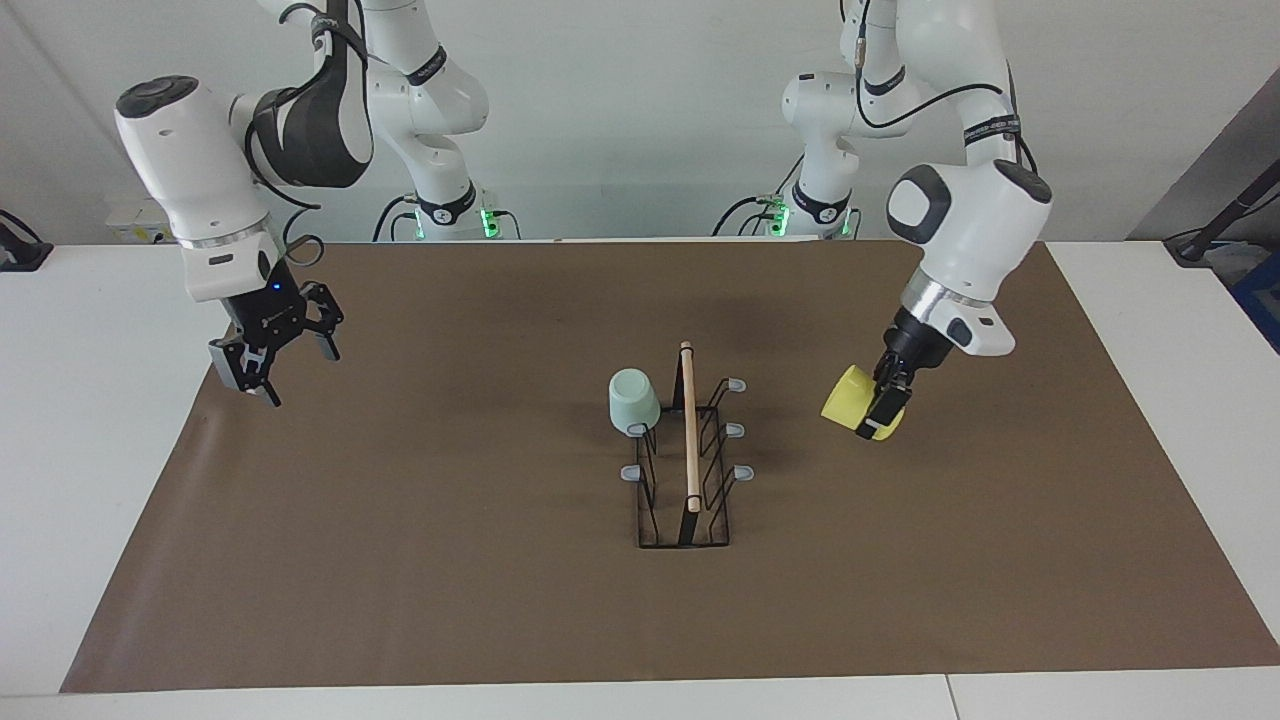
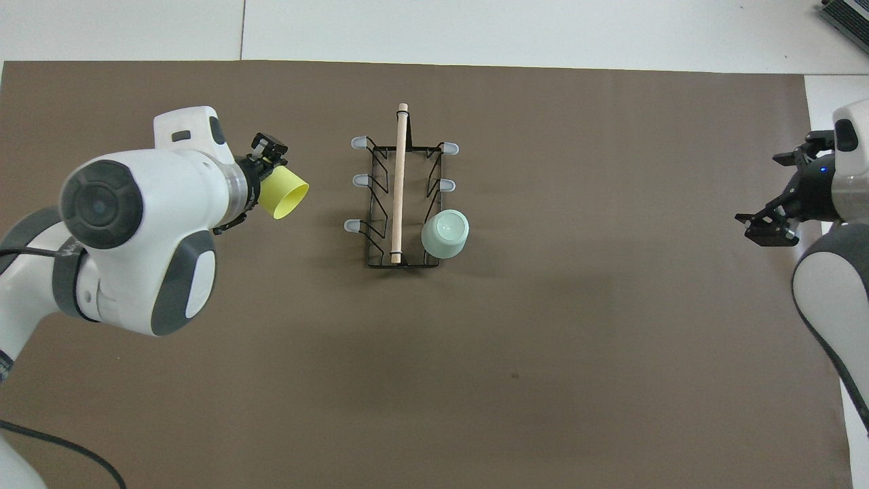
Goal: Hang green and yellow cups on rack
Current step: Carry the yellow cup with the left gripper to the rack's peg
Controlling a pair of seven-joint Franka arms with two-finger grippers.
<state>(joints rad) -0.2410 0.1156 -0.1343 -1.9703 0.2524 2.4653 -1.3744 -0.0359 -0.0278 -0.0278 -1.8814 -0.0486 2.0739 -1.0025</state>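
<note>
While the left pincer [image 1: 886, 405] grips the yellow cup [image 1: 850, 402] sideways beside the rack [image 1: 684, 470], misalignment could glance it off a prong [image 1: 737, 384] — dropping it. Right pincer [image 1: 268, 352] waits open, empty.

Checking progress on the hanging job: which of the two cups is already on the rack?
The green cup: it sits upside down over a prong of the rack. The yellow cup is in the left end effector, beside the rack.

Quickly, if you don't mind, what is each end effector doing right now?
Left end effector: shut on the yellow cup, beside the rack.
Right end effector: open, holding nothing.
</note>
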